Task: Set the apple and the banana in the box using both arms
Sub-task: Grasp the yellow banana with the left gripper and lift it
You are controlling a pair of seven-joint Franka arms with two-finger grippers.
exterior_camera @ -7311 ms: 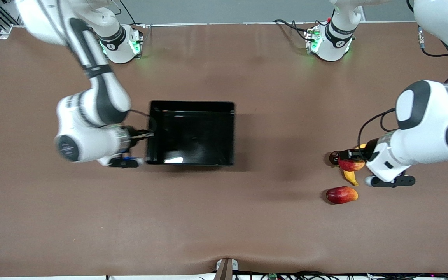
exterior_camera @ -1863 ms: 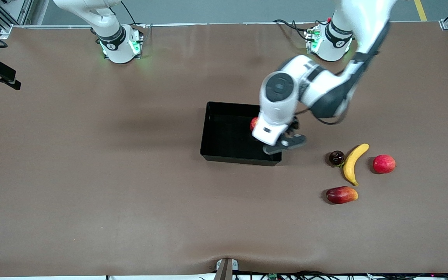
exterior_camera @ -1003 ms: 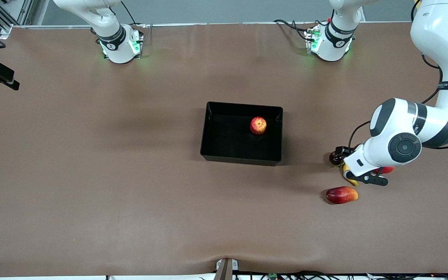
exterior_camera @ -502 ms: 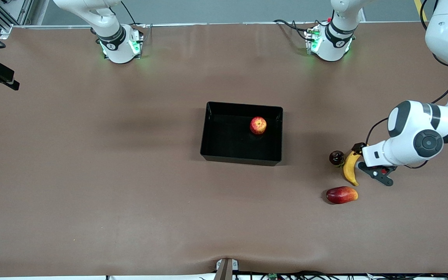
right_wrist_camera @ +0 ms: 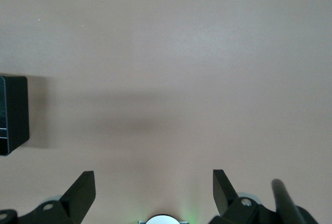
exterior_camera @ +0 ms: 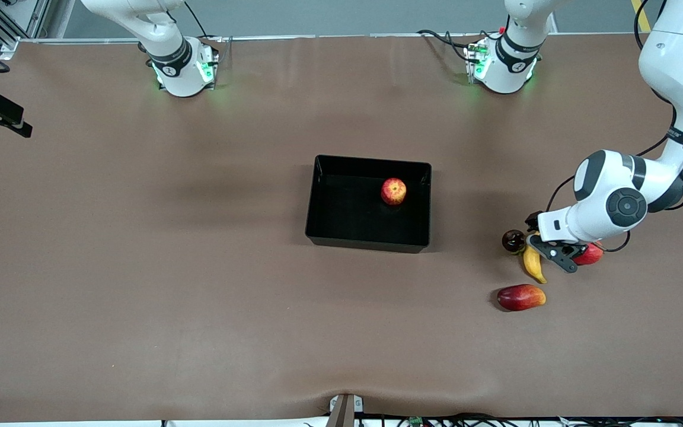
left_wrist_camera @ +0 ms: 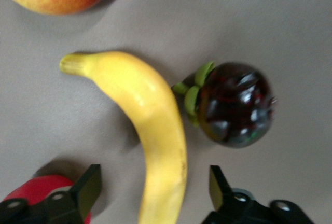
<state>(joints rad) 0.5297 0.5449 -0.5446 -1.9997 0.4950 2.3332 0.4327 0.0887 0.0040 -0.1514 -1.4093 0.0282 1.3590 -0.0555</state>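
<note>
Resting on the counter (exterior_camera: 140, 267), one black box (exterior_camera: 324, 201) holds one apple (exterior_camera: 393, 191), while the left hand (left_wrist_camera: 151, 189) hovers wide open over one banana (left_wrist_camera: 150, 125); the right hand (right_wrist_camera: 153, 190) waits wide open, empty.

The front camera looks steeply down over the whole table (exterior_camera: 140, 296), facing both bases. The left wrist camera sits close above the banana (left_wrist_camera: 150, 125), shared with the front view (exterior_camera: 532, 263). The right wrist camera looks down from high up, catching the box (right_wrist_camera: 13, 112).
</note>
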